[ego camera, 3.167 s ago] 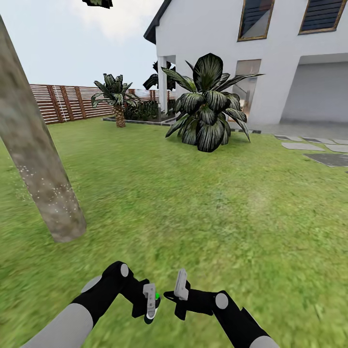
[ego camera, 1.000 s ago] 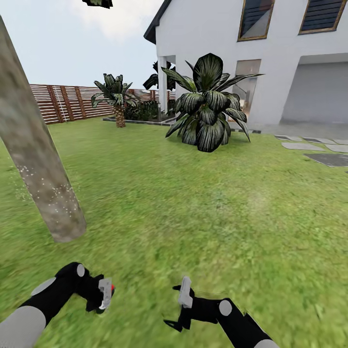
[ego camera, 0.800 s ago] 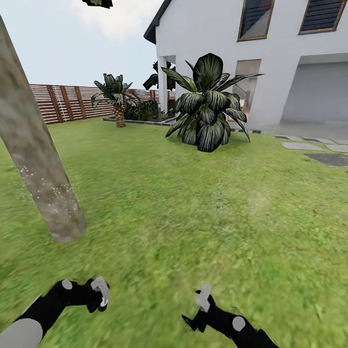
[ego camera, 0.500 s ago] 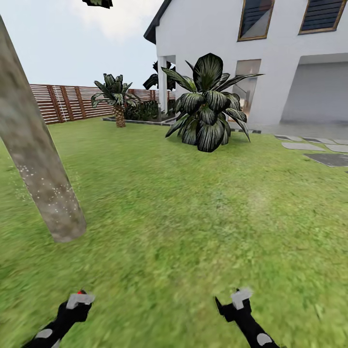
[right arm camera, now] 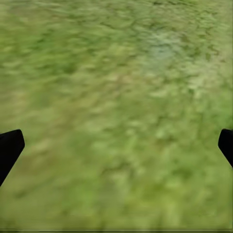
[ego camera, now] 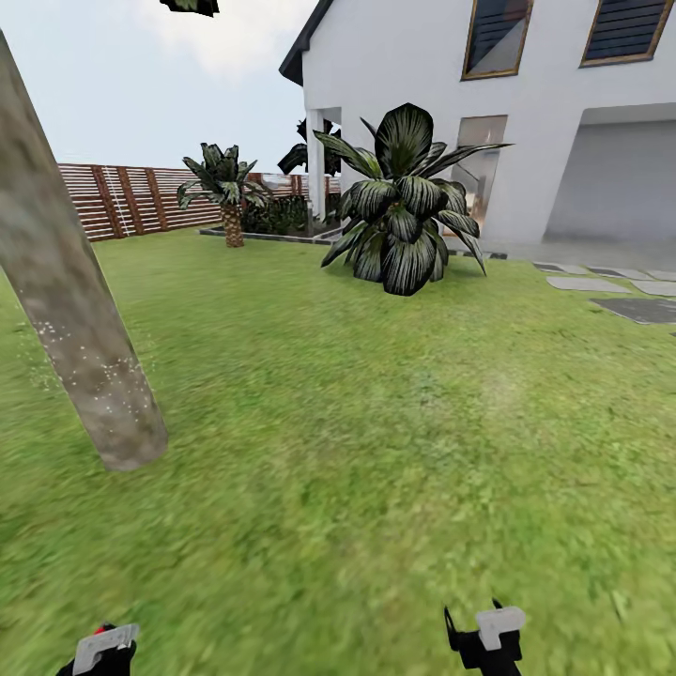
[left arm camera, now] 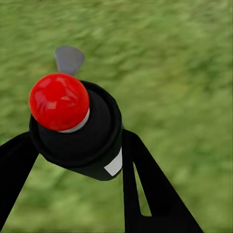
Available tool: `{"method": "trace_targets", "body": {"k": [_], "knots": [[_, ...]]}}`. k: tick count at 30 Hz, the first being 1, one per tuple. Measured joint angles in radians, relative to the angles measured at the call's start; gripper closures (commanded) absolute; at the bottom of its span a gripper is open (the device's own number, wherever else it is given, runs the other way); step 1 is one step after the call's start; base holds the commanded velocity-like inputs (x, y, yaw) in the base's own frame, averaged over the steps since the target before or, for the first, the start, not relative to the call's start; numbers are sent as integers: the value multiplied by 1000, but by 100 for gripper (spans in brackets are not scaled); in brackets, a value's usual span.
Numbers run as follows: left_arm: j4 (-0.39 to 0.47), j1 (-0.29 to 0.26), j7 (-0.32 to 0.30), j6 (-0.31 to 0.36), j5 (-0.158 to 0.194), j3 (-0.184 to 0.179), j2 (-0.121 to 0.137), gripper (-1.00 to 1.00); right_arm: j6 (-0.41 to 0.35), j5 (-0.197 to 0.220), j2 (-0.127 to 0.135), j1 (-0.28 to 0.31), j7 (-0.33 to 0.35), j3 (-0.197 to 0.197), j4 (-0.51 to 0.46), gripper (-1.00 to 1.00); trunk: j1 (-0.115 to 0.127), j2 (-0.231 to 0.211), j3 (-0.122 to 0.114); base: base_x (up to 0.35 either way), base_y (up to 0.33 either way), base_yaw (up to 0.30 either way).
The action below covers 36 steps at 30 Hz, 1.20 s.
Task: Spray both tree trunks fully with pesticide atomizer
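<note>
Jaws: left gripper [left arm camera: 73, 160] clamped on the pesticide atomizer [left arm camera: 77, 128] (red cap), 7 o'clock in head view; right gripper [ego camera: 488, 638] spread wide, empty, 5 o'clock. Tree trunk [ego camera: 70, 310] at 9 o'clock carries pesticide [ego camera: 99, 371] specks low down only. Spraying step looks part-done; next, aim the nozzle higher up the trunk.

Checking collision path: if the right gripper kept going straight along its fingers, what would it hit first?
Likely just the lawn. The right gripper is open, nothing between its fingertips and the grass; depth unclear.
</note>
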State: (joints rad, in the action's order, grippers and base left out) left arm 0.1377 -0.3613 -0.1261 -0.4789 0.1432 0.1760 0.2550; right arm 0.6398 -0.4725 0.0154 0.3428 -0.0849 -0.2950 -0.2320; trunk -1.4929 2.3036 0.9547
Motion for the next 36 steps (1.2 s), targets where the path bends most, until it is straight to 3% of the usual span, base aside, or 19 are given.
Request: {"method": "trace_targets", "body": {"k": [9, 15, 17, 36], "knots": [[-1, 5, -3, -2, -10, -1, -2, 100, 0, 0, 2, 0, 1, -9, 4, -100, 0, 0, 0, 0, 0, -271], [8, 27, -3, -3, -10, -2, -1, 100, 0, 0, -2, 0, 2, -81, 3, -100, 0, 0, 0, 0, 0, -300], [9, 28, -3, -3, -10, -2, -1, 100, 0, 0, -3, 0, 2, -88, 3, -100, 0, 0, 0, -7, -24, -300], [9, 29, -3, -4, -11, -3, -1, 100, 0, 0, -2, 0, 2, -93, 5, -100, 0, 0, 0, -30, -251, -300]]}}
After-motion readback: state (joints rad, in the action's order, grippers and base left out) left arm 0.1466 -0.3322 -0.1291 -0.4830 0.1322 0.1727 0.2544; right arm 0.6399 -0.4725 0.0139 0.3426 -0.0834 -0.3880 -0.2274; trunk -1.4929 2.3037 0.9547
